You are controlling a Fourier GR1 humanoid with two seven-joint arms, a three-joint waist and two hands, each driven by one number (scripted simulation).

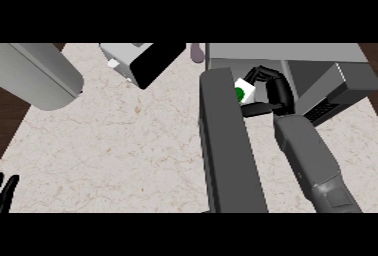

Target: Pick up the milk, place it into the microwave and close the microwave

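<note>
The milk (244,91) is a small white carton with a green mark, seen just past the open microwave door (225,145), at the mouth of the microwave (310,65). My right hand (275,90) reaches in past the right side of the door with its fingers and thumb curled round the carton, partly hiding it. The door is a long dark panel swung out toward me. My left hand (9,192) rests open at the lower left edge of the view, fingers up.
A large grey cylinder (37,75) lies at the back left. A white and black appliance (144,60) stands at the back centre. The pale marble counter (118,145) spreads left of the door.
</note>
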